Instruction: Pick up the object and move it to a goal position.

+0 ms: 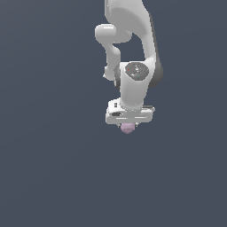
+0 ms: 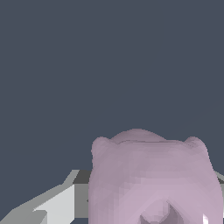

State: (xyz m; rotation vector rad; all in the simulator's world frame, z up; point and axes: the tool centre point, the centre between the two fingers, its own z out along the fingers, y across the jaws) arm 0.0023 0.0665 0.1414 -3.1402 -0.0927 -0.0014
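Backdrop [image 1: 48,177]: one unbroken field of flat slate blue-grey, filling the exterior view edge to edge. No seam, corner or horizon line separates floor from wall; whether the field is a surface or open space cannot be told. Texture: none, matte, uniform. Lighting: even and diffuse, with a very faint lightening toward the upper left of the exterior view. The wrist view shows the same plain slate tone [image 2: 65,65].
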